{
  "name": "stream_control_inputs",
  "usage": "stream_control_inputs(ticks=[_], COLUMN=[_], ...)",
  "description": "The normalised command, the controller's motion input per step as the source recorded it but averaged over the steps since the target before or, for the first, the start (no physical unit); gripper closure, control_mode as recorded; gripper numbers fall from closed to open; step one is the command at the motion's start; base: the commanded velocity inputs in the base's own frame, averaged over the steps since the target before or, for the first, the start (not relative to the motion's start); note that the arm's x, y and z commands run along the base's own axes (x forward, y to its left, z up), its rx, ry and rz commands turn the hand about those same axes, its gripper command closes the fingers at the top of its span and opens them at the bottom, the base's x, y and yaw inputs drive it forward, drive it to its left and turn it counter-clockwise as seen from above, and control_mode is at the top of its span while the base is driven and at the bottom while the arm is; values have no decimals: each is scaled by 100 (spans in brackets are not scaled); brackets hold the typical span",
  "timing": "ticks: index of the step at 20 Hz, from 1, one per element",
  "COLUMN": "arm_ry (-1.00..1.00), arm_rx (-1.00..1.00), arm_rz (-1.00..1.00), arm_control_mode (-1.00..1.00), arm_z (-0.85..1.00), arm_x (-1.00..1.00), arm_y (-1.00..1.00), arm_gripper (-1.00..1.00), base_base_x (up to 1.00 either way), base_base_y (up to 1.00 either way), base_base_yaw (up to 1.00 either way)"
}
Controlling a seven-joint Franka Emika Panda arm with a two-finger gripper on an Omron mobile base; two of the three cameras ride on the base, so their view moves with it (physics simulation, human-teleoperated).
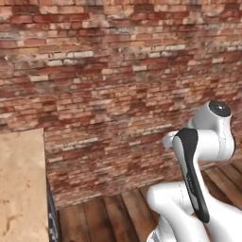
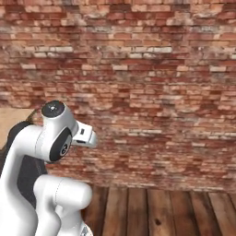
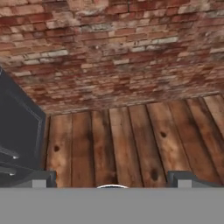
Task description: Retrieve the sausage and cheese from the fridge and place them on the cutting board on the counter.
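Two dark finger tips stand wide apart at the bottom of my hand view, so the gripper (image 3: 112, 179) is fully open with nothing between its jaws. To its left I see dark grey drawer fronts (image 3: 19, 135) with metal handles, under the light tan mottled stone desk (image 1: 21, 184), whose end shows in my left base view. Below and ahead of the gripper lie brown wooden floor planks (image 3: 127, 140); beyond it rises a red brick wall (image 3: 122, 48).
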Motion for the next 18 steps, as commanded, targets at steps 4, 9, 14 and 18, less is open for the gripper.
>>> stream_control_inputs(ticks=[4,9,14,18], arm_ry=[0,0,0,0], arm_rx=[0,0,0,0], arm_rz=[0,0,0,0], arm_control_mode=[100,100,100,100], arm_z=[0,0,0,0], arm_x=[0,0,0,0], arm_y=[0,0,0,0], arm_gripper=[-100,-100,-100,-100], base_base_x=[46,42,46,43], base_base_y=[6,7,8,8], base_base_yaw=[-50,-55,-53,-56])
